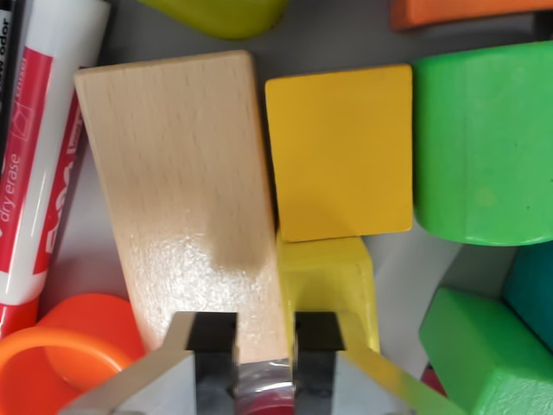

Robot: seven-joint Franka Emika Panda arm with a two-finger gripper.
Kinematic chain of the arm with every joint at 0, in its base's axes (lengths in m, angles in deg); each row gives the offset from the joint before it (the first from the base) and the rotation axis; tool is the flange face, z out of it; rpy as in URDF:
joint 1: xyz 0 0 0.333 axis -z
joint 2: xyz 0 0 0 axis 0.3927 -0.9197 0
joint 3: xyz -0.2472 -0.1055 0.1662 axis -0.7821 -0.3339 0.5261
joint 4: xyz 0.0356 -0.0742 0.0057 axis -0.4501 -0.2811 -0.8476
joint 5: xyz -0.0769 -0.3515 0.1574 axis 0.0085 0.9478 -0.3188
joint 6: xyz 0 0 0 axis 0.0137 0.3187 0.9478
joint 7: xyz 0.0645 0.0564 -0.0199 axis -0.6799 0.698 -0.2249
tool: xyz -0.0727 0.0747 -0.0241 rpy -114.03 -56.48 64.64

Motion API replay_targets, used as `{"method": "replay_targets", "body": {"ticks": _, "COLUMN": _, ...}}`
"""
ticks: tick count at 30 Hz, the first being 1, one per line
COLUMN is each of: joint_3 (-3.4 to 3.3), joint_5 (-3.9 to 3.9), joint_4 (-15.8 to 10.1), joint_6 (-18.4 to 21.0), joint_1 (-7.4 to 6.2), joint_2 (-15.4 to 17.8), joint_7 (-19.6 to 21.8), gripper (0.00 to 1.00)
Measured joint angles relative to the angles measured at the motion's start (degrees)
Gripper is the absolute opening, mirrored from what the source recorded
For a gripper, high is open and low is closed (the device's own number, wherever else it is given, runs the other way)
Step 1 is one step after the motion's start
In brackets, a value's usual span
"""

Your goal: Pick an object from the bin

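At the bottom edge of the wrist view, the claw (263,350) shows two grey fingers with black pads (214,333), and the lower end of a plain wooden block (177,194) sits between them. The pads stand close to the wood, but whether they press it or merely straddle it I cannot tell. Beneath the claw, between the fingers, a bit of something red and shiny shows, too hidden to name.

Just beside the claw on the wrist view's right, a yellow block (333,281) lies partly under the right finger and touches the wooden block's edge. On the wrist view's left of the claw sits an orange ring-shaped piece (65,350), tucked against the wooden block's lower corner.

Farther up from the claw, a flat yellow square block (340,151) lies alongside the wooden block. Off to the right of it are a large green cylinder (484,143), a smaller green block (484,354) and a teal piece (531,290). Far left, a dry erase marker (39,147) lies lengthwise by the wooden block. At the top edge, a yellow-green piece (220,13) and an orange piece (458,10) are cut off. Grey bin floor (337,39) shows between them.
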Motion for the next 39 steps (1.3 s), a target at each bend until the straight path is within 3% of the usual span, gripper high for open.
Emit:
{"method": "replay_targets", "body": {"ticks": 20, "joint_3": 0.00, "joint_5": 0.00, "joint_4": -0.06, "joint_6": 0.24, "joint_1": 0.00, "joint_2": 0.40, "joint_7": 0.00, "gripper": 0.00}}
{"method": "replay_targets", "body": {"ticks": 39, "joint_3": -0.04, "joint_5": 0.02, "joint_4": -1.24, "joint_6": 5.91, "joint_1": -0.01, "joint_2": 7.18, "joint_7": 0.00, "gripper": 0.00}}
